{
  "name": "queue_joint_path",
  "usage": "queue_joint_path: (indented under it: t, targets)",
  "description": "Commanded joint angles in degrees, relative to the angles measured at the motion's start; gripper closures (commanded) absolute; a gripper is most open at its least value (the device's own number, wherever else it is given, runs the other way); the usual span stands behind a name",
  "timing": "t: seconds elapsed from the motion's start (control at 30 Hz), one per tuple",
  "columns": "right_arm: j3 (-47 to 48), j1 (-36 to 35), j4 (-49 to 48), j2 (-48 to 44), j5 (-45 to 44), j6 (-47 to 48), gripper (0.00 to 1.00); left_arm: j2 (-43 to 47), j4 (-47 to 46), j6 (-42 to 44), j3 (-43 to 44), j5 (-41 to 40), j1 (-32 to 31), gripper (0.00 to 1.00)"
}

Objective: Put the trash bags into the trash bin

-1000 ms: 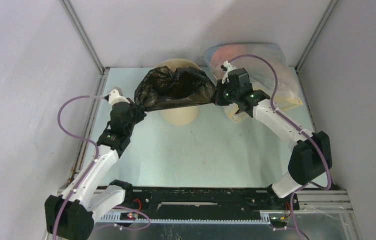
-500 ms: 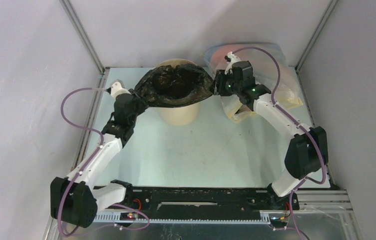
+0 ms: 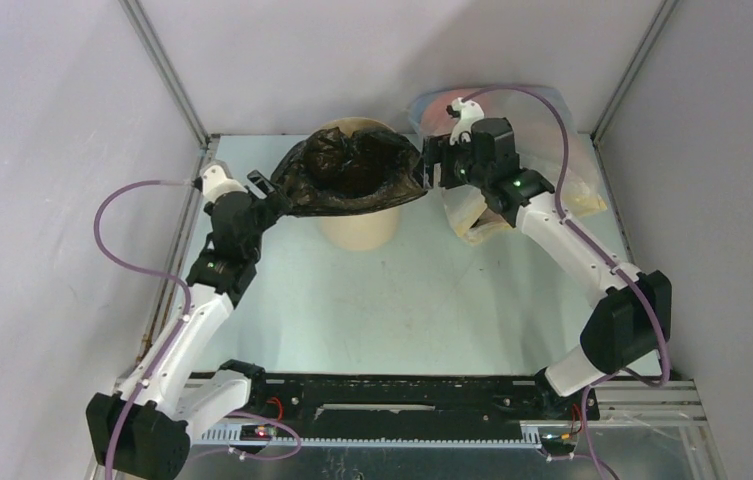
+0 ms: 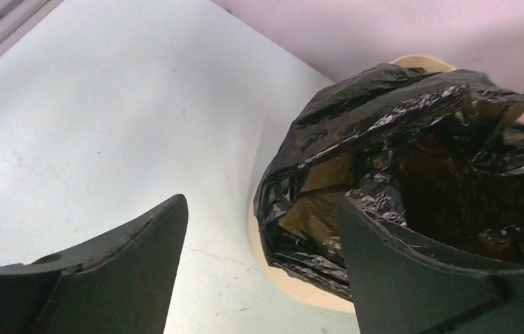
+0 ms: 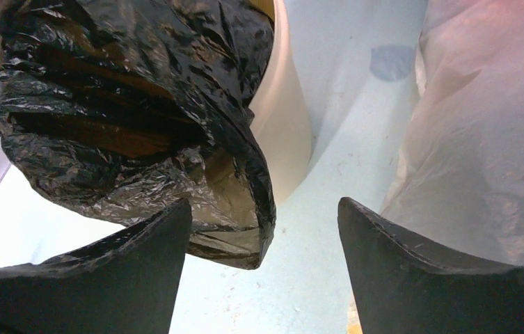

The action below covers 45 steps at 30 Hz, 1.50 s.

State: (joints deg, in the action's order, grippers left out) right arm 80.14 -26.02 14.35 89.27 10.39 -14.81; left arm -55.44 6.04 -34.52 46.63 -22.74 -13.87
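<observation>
The mouth of the trash bin (image 3: 357,228) is covered by the black bag (image 3: 352,172) draped over its rim. Only a narrow passage is left between the bin and the translucent bag (image 3: 582,165), occupied by the right tool (image 3: 430,165). Open surface (image 3: 402,300) is observed in front.

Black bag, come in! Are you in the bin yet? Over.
Left gripper and right gripper: jaws open, empty. Black bag draped over the bin mouth, edges hanging outside. Whitish bag beside the bin, not blocking.
</observation>
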Motion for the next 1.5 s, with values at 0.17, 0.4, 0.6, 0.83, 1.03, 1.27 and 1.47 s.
queue_joint_path:
  t: [0.17,0.4,0.6,0.83,1.03,1.27,1.47]
  targets:
    - [15.7,-0.9,5.7,2.8,1.2,8.5,0.32,0.2,-3.2,16.8,6.4,11.7,0.5,0.13]
    - [25.0,-2.3,11.6,8.5,5.6,14.7,0.37,-3.8,-2.4,27.5,12.9,12.8,0.5,0.11]
    - [31.4,-4.3,15.1,12.7,5.4,22.1,0.37,-9.9,3.3,32.1,21.4,18.3,0.5,0.0]
    - [36.2,-5.7,17.2,16.6,3.6,23.8,0.43,-15.7,5.1,37.3,26.6,24.4,0.4,0.08]
    - [38.2,-6.1,17.3,18.3,2.0,24.4,0.47,-19.1,5.7,38.4,29.5,27.2,0.5,0.13]
    - [39.7,-6.0,17.6,19.8,1.2,24.5,0.55,-22.1,8.5,40.4,32.6,28.3,0.5,0.12]
    - [39.8,-6.0,17.2,20.4,2.2,23.8,0.57,-24.1,9.3,41.2,34.3,26.7,0.5,0.19]
